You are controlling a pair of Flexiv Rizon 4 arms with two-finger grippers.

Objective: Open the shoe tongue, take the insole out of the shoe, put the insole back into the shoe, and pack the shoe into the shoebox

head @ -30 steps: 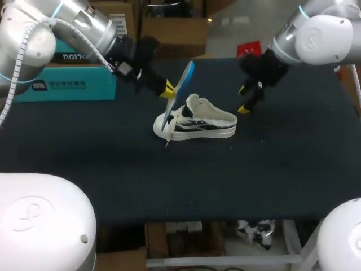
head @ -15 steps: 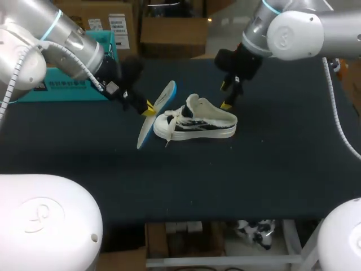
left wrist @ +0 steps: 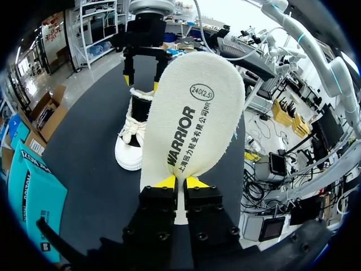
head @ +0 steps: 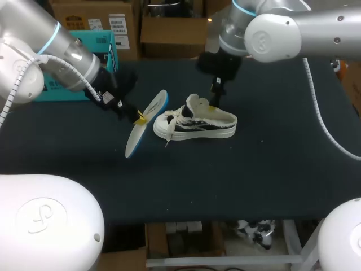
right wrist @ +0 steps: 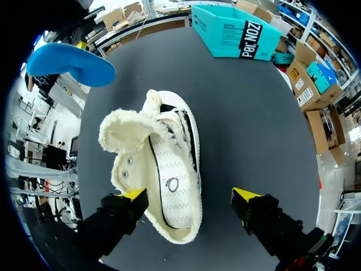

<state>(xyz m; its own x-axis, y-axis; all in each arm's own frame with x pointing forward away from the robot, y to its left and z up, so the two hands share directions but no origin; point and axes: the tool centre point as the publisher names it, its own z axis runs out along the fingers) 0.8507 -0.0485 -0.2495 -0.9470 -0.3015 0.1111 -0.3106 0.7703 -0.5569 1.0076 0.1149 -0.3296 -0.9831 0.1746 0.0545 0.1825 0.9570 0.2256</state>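
Head view: in the last second the left gripper [head: 138, 117] has swung the long cream insole with the blue underside [head: 145, 123] away from above the toe and down to the left side of the white canvas sneaker with black stripes [head: 197, 121]. Its lower end is now near the dark table top [head: 271, 169]. The right gripper [head: 214, 97] has come in from the right and hangs over the sneaker's heel end. Judged from this, the take-out step is done and reinsertion is next. The teal cardboard shoebox [head: 100, 38] sits well apart at the far left edge, behind the left arm. Left wrist view: the left gripper [left wrist: 179, 182] is clamped on the insole's narrow middle, cream face to the camera. The sneaker [left wrist: 132, 141] stands ahead, with the right gripper [left wrist: 141, 76] above its far end and the shoebox [left wrist: 34, 186] off to the side. Right wrist view: the right gripper [right wrist: 189, 195] is spread wide and holds nothing, with the sneaker's heel [right wrist: 163, 169] between its fingers; I can't tell if either finger touches it. The fuzzy collar is folded outward and the mouth is clear. The insole [right wrist: 70, 65] hangs beyond the toe and the shoebox [right wrist: 237, 31] is further off. Nothing blocks the opening, though the right fingers sit close to the entry path.
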